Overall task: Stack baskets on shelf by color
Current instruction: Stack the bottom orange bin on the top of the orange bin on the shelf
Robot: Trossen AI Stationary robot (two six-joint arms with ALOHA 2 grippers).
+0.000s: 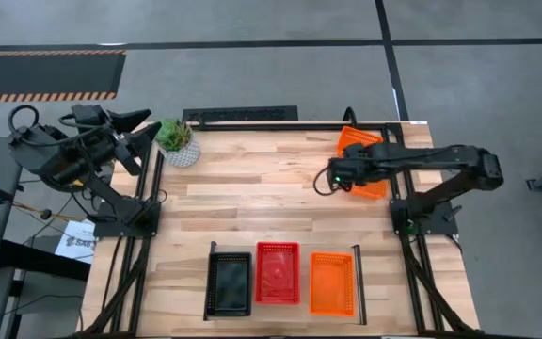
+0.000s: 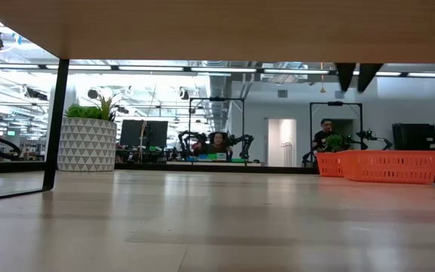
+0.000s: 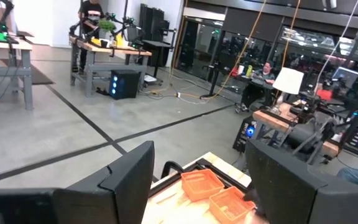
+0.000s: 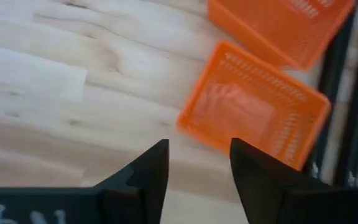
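Observation:
Three baskets sit side by side on the shelf (image 1: pixel 280 306) at the table's near edge: black (image 1: pixel 229 284), red (image 1: pixel 278 273) and orange (image 1: pixel 332 282). Two more orange baskets (image 4: pixel 253 106) (image 4: pixel 284 25) rest on their bottoms at the table's far right (image 1: pixel 351 141), slightly askew. My right gripper (image 4: pixel 199 149) hangs open above the table, pointing steeply down, just beside the nearer loose basket's left corner and touching nothing (image 1: pixel 332 177). My left gripper (image 3: pixel 201 155) waits open and level at the far left (image 1: pixel 141 132), beside the plant.
A potted green plant (image 1: pixel 177 141) stands at the table's far left corner. Black frame posts (image 1: pixel 125 273) (image 1: pixel 422 273) run along both table sides. The bare wood in the table's middle (image 1: pixel 262 198) holds nothing. People and other workbenches show in the room beyond.

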